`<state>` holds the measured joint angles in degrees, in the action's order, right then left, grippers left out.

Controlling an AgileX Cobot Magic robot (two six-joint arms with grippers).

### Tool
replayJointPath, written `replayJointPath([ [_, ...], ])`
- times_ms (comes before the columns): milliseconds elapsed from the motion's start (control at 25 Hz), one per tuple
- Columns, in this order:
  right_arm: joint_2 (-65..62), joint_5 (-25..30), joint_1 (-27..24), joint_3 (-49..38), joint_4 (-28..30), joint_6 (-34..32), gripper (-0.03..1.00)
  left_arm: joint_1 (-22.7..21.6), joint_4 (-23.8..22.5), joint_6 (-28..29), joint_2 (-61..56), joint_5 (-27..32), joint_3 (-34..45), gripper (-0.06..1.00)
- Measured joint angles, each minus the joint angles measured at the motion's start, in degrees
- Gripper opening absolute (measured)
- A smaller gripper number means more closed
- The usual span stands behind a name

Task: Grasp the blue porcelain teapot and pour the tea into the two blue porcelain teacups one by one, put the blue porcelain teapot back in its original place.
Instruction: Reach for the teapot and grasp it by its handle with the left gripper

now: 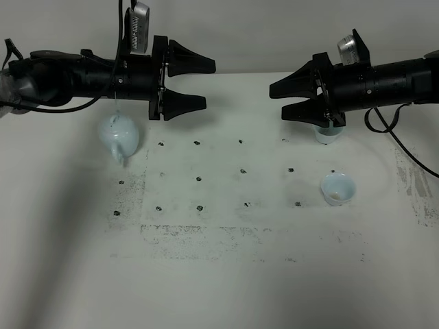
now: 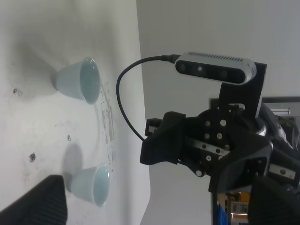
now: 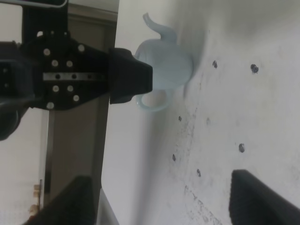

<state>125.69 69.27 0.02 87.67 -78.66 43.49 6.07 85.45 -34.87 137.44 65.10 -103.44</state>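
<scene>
Exterior high: teapot (image 1: 120,137) near left hand (image 1: 209,85)

- The teapot (image 1: 120,136) was pale blue, round and glossy; it stood upright at the left, lid on.
- The near cup (image 1: 339,188), small and pale blue, stood upright at the right.
- The far cup (image 1: 328,134) stood behind it, partly hidden.
</scene>
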Motion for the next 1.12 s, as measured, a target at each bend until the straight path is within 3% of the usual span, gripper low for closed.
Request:
replayJointPath([
  [800,0.0,0.0,0.0,0.7,1.3,0.0,0.58,0.0,0.0,0.0,0.0,-0.1,0.0,0.74],
  [1000,0.0,0.2,0.1,7.6,13.1,-4.4,0.58,0.0,0.0,0.0,0.0,-0.1,0.0,0.74],
  [1120,-0.8,0.2,0.8,11.9,27.1,-12.1,0.58,0.0,0.0,0.0,0.0,-0.1,0.0,0.74],
])
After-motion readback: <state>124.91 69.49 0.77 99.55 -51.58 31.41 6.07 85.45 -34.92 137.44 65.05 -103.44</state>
